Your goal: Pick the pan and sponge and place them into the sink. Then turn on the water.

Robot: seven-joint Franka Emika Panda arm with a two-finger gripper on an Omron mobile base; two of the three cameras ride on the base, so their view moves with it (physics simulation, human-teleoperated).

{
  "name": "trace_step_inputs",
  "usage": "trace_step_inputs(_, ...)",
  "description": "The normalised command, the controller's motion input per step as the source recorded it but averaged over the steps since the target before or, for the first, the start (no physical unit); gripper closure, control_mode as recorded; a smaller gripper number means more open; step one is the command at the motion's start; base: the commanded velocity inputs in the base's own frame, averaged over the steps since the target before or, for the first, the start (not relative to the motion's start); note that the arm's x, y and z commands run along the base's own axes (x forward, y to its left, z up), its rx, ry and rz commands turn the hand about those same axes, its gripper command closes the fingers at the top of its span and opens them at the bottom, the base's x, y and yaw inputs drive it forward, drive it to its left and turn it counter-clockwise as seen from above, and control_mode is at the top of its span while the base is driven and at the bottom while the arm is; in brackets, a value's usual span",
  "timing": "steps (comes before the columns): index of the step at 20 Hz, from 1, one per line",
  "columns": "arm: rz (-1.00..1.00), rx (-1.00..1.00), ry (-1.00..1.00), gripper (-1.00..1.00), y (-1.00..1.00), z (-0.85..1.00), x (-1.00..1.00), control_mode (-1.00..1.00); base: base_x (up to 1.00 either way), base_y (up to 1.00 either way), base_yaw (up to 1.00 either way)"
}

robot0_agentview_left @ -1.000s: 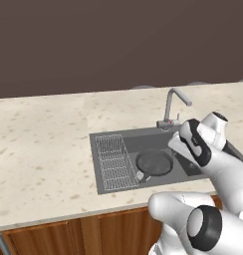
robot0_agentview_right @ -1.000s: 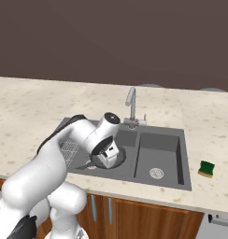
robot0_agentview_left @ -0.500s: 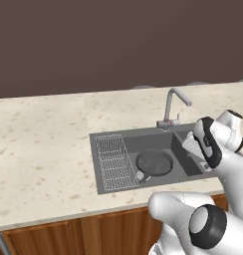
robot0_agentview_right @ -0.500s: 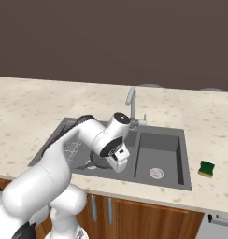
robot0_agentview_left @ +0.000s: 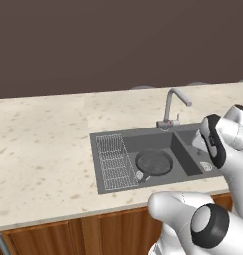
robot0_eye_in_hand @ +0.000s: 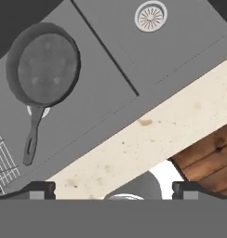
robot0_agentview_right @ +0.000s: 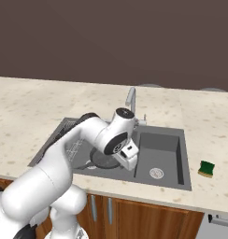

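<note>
The dark round pan (robot0_agentview_left: 154,163) lies flat in the left basin of the sink (robot0_agentview_left: 143,187), its short handle pointing toward the counter's front. In the hand view the pan (robot0_eye_in_hand: 43,69) is at the upper left, off to the side of my gripper (robot0_eye_in_hand: 114,191). The gripper is open, with nothing between its tips. My gripper (robot0_agentview_right: 130,163) hangs over the front of the sink (robot0_agentview_right: 168,148) near the divider between the basins. It partly hides the pan (robot0_agentview_right: 101,161). The green sponge (robot0_agentview_right: 207,168) rests on the counter right of the sink. No water shows at the faucet (robot0_agentview_left: 173,105).
A wire rack (robot0_agentview_left: 113,162) lines the left side of the left basin. The right basin holds only its round drain (robot0_agentview_right: 156,172) (robot0_eye_in_hand: 151,16). Wooden cabinet fronts (robot0_eye_in_hand: 208,153) sit below the speckled counter edge (robot0_eye_in_hand: 148,139). A dark wall runs behind the counter.
The hand has swung right, from above the pan toward the basin divider. The pan stays in the left basin and the jaws stay wide.
</note>
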Motion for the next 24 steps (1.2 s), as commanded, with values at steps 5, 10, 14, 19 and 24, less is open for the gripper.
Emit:
trace_step_inputs(5, 0.07, -0.09, 0.0, -1.0, -0.36, 0.38, -0.05, -1.0, 0.0, 0.0, 0.0)
trace_step_inputs(10, 0.12, -0.02, -0.01, -1.0, -0.28, 0.13, 0.09, -1.0, 0.0, 0.0, 0.0)
trace_step_inputs(14, 0.16, 0.0, -0.03, -1.0, -0.2, 0.07, 0.15, -1.0, 0.0, 0.0, 0.0)
trace_step_inputs(19, 0.09, -0.03, -0.01, -1.0, -0.36, 0.04, 0.15, -1.0, 0.0, 0.0, 0.0)
trace_step_inputs(24, 0.07, -0.05, 0.02, -1.0, -0.4, 0.0, 0.14, -1.0, 0.0, 0.0, 0.0)
